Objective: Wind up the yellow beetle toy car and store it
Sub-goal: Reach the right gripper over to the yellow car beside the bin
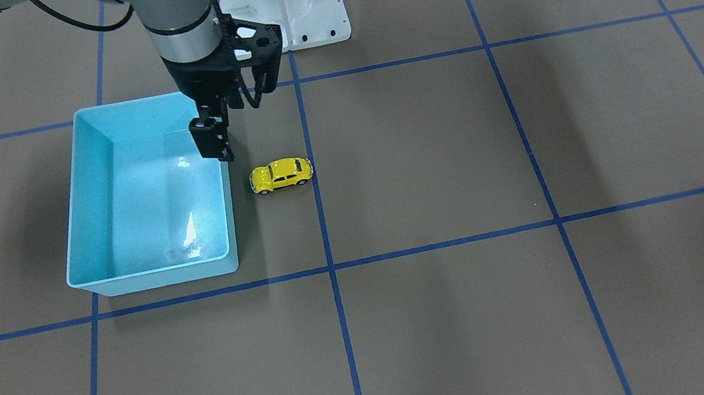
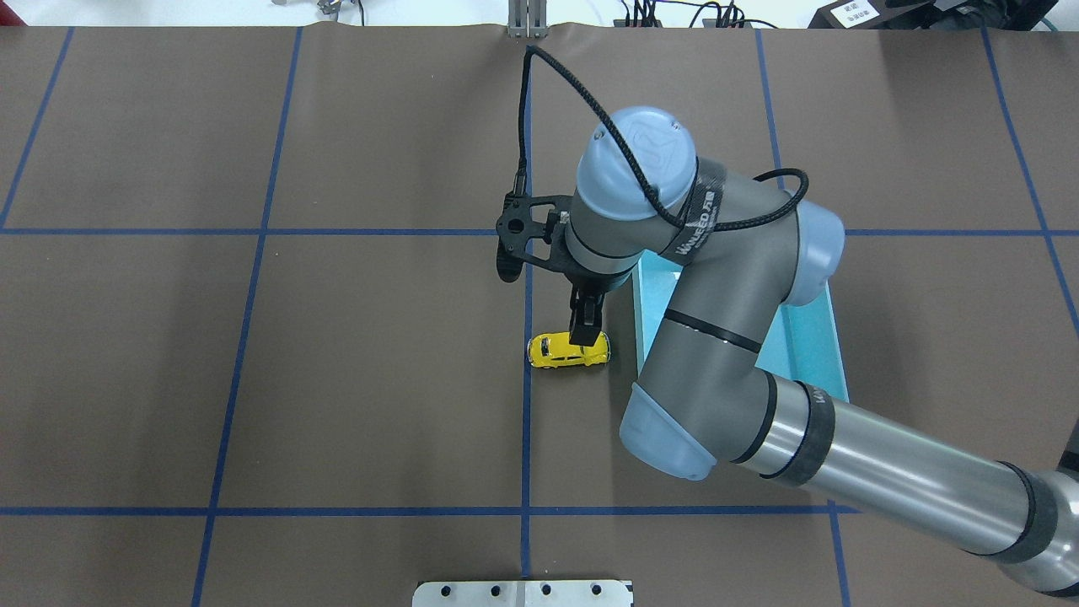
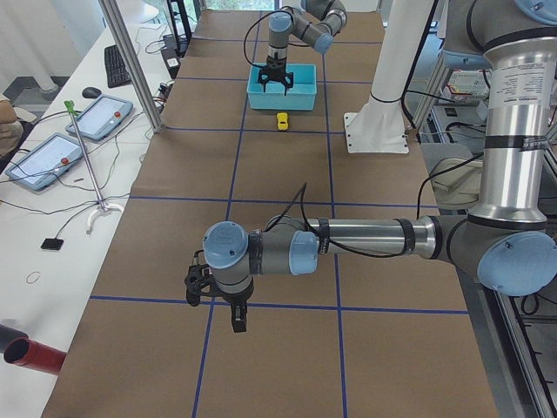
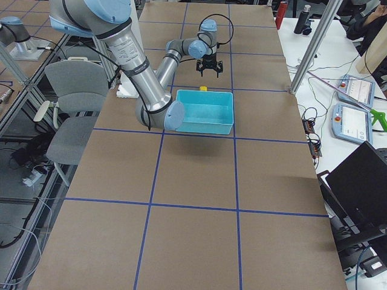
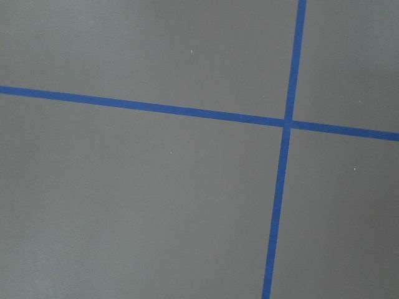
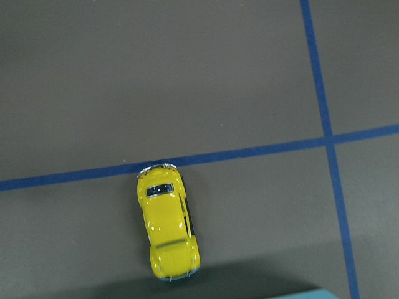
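Nearest, the left gripper [image 3: 237, 318] hangs over the brown mat [image 3: 261, 366]; open or closed, I cannot tell. Farther along, the tiny glossy yellow beetle toy car [image 1: 281, 175] sits just beside the light-blue plastic bin [image 1: 230, 204]. The right gripper [image 1: 222, 149] hovers above it, jaws seemingly parted, empty. An off-centre pinch could roll the rounded car away, or a finger could snag the bin's wall.

We look steeply down across the bench [image 1: 461, 156] from the front and from overhead behind; both views share the yellow beetle toy car [image 1: 281, 174].
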Controlling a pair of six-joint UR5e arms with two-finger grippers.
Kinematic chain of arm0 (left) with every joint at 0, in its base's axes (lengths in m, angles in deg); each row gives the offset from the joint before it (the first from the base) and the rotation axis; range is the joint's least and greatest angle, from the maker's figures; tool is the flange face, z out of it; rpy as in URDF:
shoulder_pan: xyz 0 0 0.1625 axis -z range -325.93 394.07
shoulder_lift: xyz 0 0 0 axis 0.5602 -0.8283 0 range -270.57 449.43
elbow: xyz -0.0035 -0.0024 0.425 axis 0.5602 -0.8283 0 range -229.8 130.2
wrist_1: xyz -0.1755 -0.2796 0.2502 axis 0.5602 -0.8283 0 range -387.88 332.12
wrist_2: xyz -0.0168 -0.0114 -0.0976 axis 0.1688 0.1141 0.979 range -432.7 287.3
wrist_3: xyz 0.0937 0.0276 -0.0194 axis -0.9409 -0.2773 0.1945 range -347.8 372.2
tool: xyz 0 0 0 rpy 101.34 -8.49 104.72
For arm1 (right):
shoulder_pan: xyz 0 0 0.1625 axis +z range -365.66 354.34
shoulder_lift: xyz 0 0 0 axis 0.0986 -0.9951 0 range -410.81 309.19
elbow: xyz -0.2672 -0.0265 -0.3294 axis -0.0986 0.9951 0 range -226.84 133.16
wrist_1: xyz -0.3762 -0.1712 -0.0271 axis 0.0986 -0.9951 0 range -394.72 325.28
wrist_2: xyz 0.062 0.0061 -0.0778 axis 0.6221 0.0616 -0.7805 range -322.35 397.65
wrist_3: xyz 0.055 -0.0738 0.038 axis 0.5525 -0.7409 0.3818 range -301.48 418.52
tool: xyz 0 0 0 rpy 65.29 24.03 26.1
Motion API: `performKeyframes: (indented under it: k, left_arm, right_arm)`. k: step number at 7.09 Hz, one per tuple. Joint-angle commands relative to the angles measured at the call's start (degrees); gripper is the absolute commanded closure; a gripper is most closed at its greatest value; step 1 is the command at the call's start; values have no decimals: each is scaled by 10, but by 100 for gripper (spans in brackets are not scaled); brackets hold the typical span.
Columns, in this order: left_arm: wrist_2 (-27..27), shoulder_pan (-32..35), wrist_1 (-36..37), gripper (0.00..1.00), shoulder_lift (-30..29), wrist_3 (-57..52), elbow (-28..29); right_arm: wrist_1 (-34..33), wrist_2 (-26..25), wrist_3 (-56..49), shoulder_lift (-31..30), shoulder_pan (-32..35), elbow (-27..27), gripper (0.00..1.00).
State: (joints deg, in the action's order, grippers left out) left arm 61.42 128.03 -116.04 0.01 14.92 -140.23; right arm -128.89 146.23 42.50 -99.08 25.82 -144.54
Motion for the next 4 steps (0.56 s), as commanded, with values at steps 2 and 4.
performKeyframes:
  k: [2,4]
  left_arm:
    - [0,0,0,0,-1,0,0]
    - [0,0,0,0,-1,0,1]
  right_arm:
    - [60,0,8,-20,-36,44,0]
    - [61,0,7,-32,-51,43,0]
